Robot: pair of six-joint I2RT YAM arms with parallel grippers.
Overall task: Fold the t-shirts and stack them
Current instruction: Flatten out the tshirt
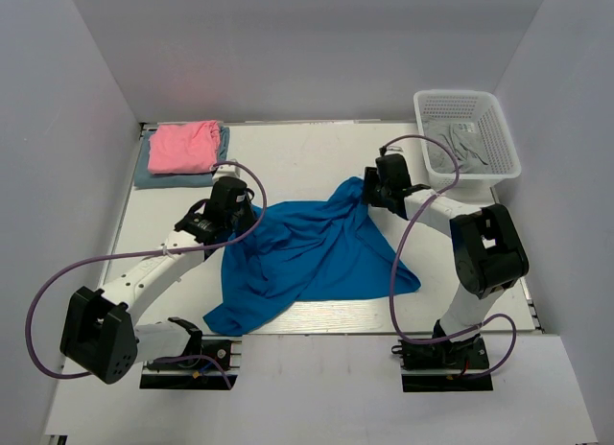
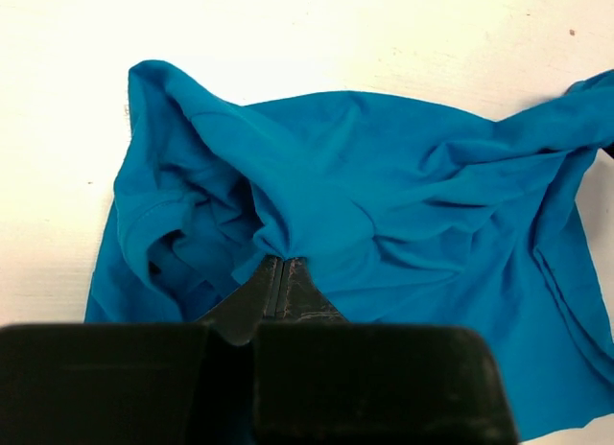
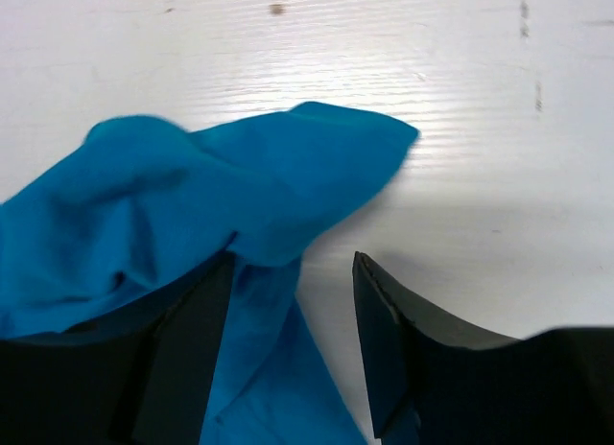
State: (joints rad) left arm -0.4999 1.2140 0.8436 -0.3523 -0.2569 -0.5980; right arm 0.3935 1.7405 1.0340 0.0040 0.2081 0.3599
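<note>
The large bright blue t-shirt point(image 1: 307, 253) lies crumpled in the middle of the table. My left gripper point(image 1: 242, 215) is at its left edge, shut on a pinch of the blue cloth point(image 2: 288, 236). My right gripper point(image 1: 369, 188) is at the shirt's far right corner, open, its jaws straddling the edge of the blue cloth point(image 3: 259, 200). A folded pink t-shirt point(image 1: 182, 146) lies on a folded grey-blue t-shirt point(image 1: 153, 176) at the back left.
A white plastic basket point(image 1: 468, 138) with grey cloth inside stands at the back right. White walls enclose the table on three sides. Purple cables loop from both arms.
</note>
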